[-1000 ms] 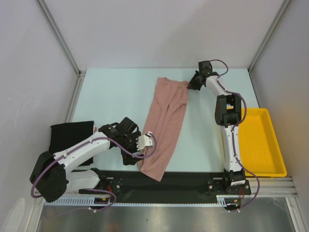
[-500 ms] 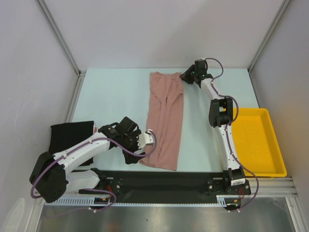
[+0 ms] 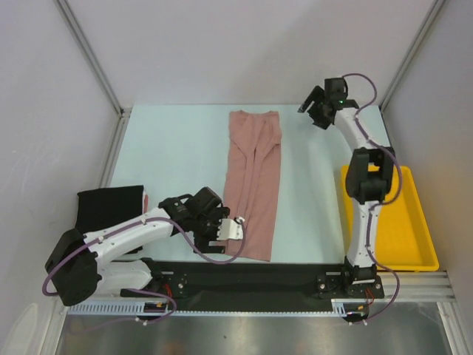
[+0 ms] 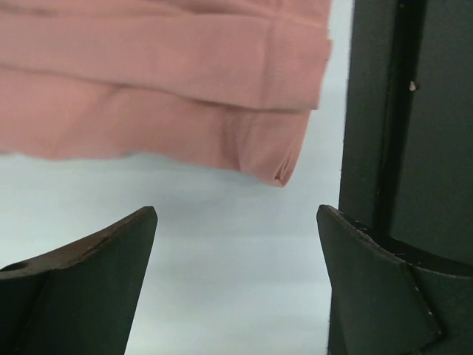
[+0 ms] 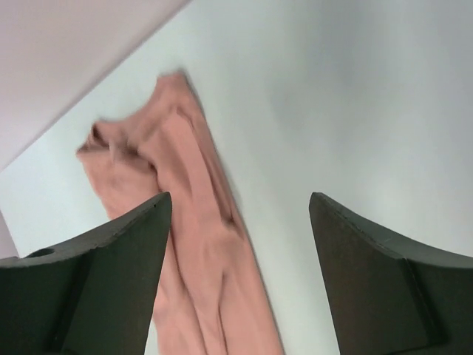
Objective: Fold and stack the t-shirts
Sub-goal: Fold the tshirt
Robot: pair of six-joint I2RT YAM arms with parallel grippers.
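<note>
Though apart from yellow tray [image 3: 405, 222], pink t-shirt [image 3: 253, 185] flat on table [image 3: 177, 148]

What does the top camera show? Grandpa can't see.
A pink tee, folded into a long strip, lies in the middle, the open left gripper at its near end, the open right gripper off its far end. A black tee lies left, a yellow tray right.

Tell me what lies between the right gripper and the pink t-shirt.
Only bare pale table; the top view shows the open right gripper clear of the pink t-shirt.

A robotics lab cell: white panel walls [image 3: 244, 44], aluminium frame [image 3: 90, 56], pale table [image 3: 177, 148].
</note>
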